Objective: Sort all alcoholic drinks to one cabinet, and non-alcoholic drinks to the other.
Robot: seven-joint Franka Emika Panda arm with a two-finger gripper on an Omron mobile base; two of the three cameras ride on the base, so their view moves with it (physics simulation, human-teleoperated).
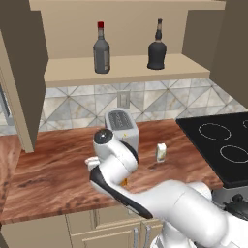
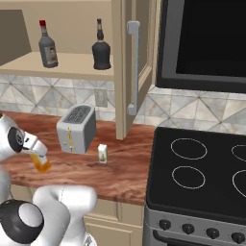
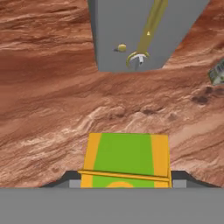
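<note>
Wooden desk (image 1: 53, 164) runs under the wide cabinet (image 1: 126, 68) at top of the left base view; we see the grey bottle (image 1: 101, 48) and black bottle (image 1: 157, 46) upright on its shelf, well apart. White-cream carton (image 1: 161, 152) stands mid-frame, right of the toaster (image 1: 122, 127). Arm folds low at centre, elbow up, wrist bent down toward the desk.

Right base view: orange carton (image 2: 41, 164) sits at left edge under the hand, just above the desk. Narrow cabinet (image 2: 129, 67) door at top centre.

Hand view: orange carton (image 3: 127, 159) lies at bottom centre, between the fingers (image 3: 124, 179), which look closed on its sides; toaster is ahead at top. We judge it must go up and right.
</note>
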